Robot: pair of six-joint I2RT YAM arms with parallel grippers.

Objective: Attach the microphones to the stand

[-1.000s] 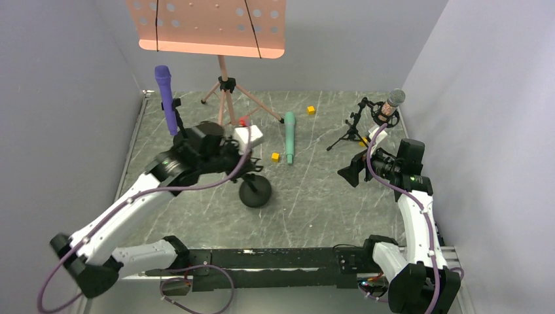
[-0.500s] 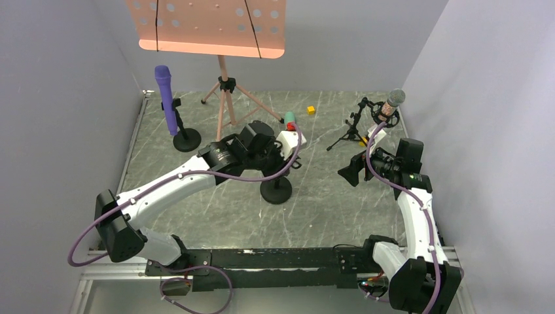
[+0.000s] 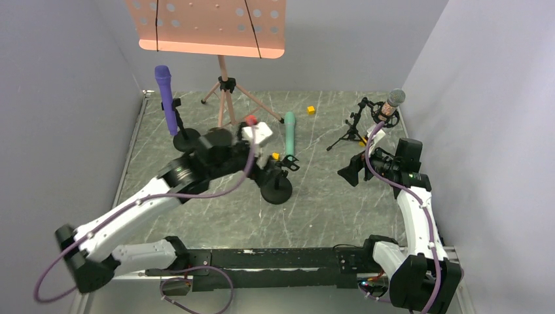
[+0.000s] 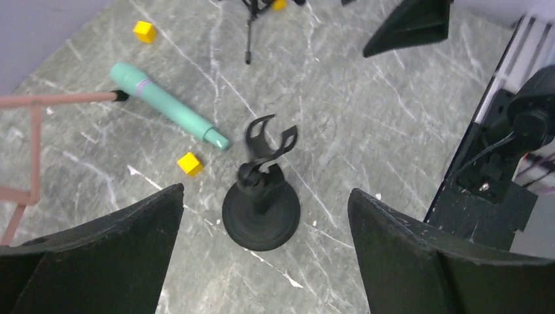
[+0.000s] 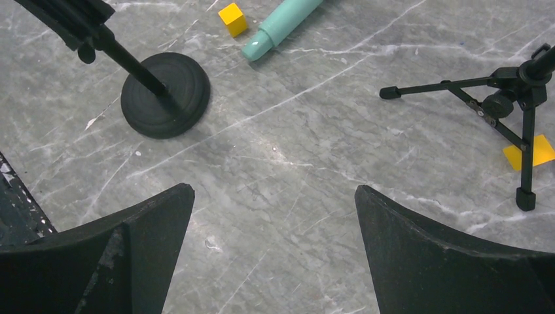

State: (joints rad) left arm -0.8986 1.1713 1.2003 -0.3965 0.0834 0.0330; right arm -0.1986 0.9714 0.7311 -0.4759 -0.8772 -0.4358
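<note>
Marble tabletop (image 5: 294, 163), teal microphone (image 5: 285, 23) half outside the right wrist view

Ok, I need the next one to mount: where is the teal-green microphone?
In the top view the teal-green stick microphone lies flat mid-table, right of the pink music stand's tripod, just beyond the empty round-based black stand.

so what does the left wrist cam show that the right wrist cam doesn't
Only the left wrist view shows the empty clip on the round stand, the whole teal mic and a pink stand leg. Only the right wrist view shows the tripod with its hub and spread legs. Both show the round stand's base, the teal mic's tail end and the yellow cube beside it.
</note>
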